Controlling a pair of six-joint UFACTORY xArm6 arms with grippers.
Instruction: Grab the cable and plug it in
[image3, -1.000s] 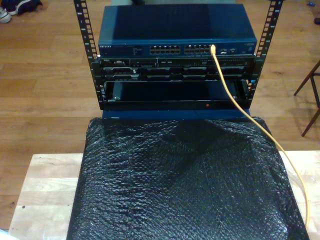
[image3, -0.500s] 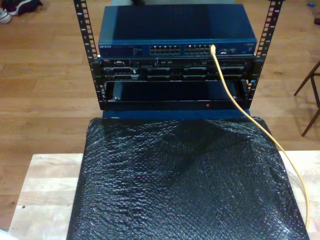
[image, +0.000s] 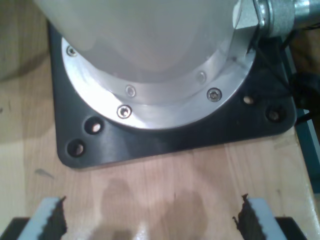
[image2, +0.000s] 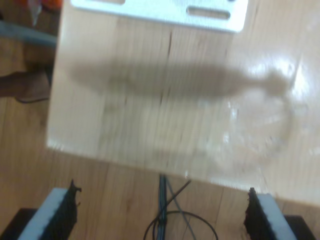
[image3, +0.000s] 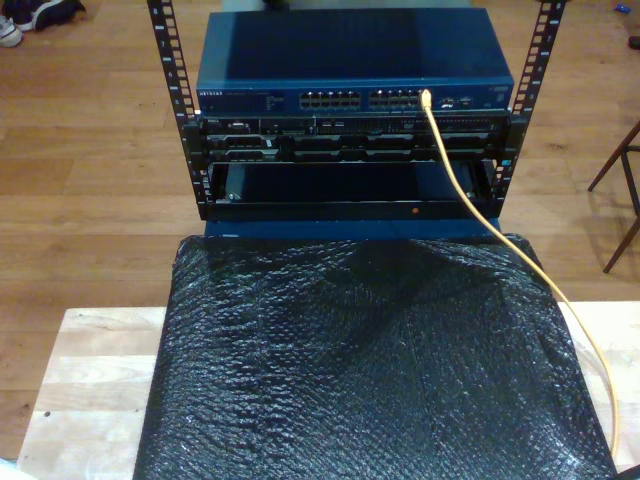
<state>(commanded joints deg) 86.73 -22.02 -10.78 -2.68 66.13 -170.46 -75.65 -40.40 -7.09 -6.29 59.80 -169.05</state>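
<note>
Cable (image3: 470, 200): thin yellow-orange line, its tip seated in a port toward the exterior view's right end of the blue switch's front; from there it runs down across the rack, over the far corner of the black sheet on the exterior view's right, and along that sheet's edge to the bottom of the picture.
Switch (image3: 350, 50): blue box on top of the rack, rows of ports along its front face.
Rack (image3: 350, 170): black frame with perforated uprights, standing on the wooden floor beyond the tabletop.
Black sheet (image3: 370, 370): crinkled, shiny, covering most of the tabletop (image3: 90, 380).
My first tool (image: 150, 222): pads set wide apart, nothing between them; it looks at a black base plate (image: 165, 140) bolted to pale wood under a metal arm base.
My second tool (image2: 162, 217): pads wide apart, holding nothing; pale wood board ahead, thin black wires on the floor below.
</note>
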